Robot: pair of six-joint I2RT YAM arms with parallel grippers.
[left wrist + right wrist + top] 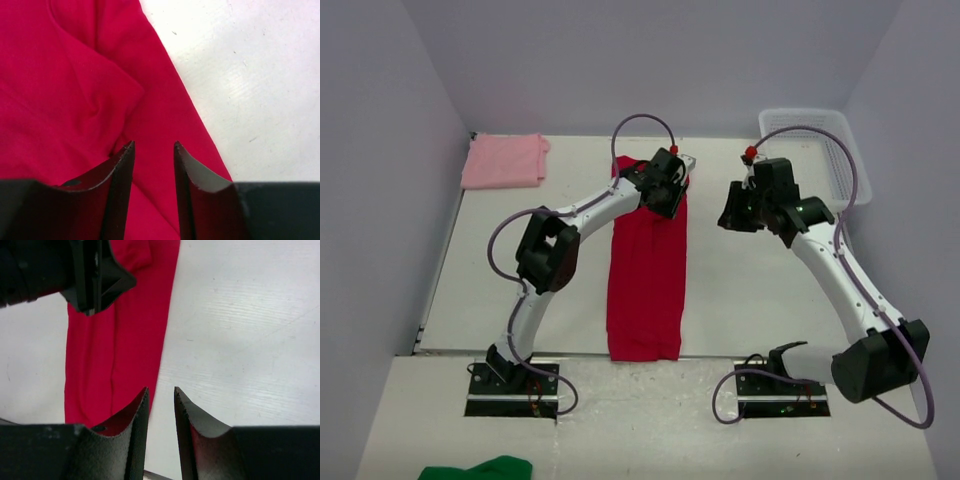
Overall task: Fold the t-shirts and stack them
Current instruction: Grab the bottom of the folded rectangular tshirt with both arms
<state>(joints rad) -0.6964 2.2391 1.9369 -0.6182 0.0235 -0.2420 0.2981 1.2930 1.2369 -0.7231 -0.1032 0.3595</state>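
Note:
The crimson red t-shirt (646, 275) lies folded into a long narrow strip down the middle of the table. My left gripper (668, 200) hovers over the strip's far end. In the left wrist view it (154, 145) stands open, and the red t-shirt (75, 90) lies rumpled under the gap, not pinched. My right gripper (730, 220) hangs to the right of the strip. It (161, 389) is open with bare table showing between its fingers, and the red t-shirt (120, 360) lies to its left. The pale pink t-shirt (505, 160) rests folded at the back left corner.
A white mesh basket (830, 150) stands at the back right by the wall. A green cloth (480, 468) lies on the near ledge at the lower left. Part of the left arm's gripper (95, 275) shows at the top left of the right wrist view.

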